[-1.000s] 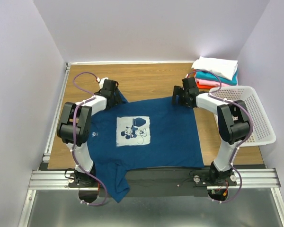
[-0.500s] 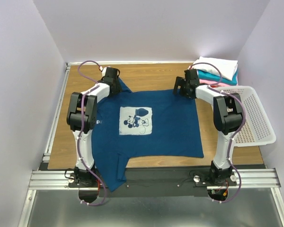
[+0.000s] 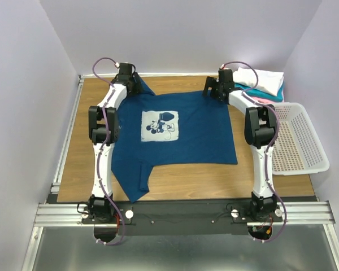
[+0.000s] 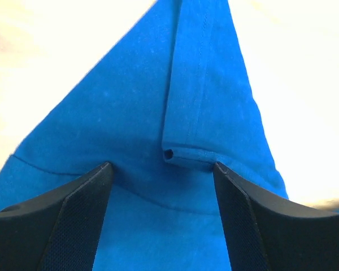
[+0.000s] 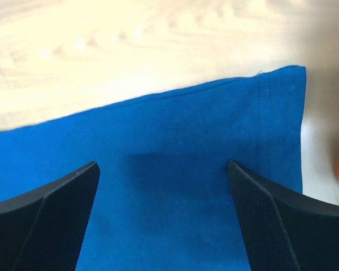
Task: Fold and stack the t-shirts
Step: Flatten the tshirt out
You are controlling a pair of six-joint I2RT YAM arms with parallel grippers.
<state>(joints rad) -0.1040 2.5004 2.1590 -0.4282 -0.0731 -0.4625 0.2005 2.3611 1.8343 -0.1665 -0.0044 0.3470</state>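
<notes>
While the navy t-shirt [image 3: 186, 141] lies flat, print up, mid-table [image 3: 175, 87], each pincer sits over a far corner with its jaws apart, gripping nothing. The left pincer [image 4: 161, 166] is at 11 o'clock and the right pincer [image 5: 164, 166] at 1 o'clock, pressing on those corners to slide the shirt toward the back wall. The folded t-shirts [image 3: 260, 84] wait stacked at 2 o'clock.

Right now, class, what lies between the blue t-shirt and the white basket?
The right arm, standing over a strip of wooden table; the top view shows it.
</notes>
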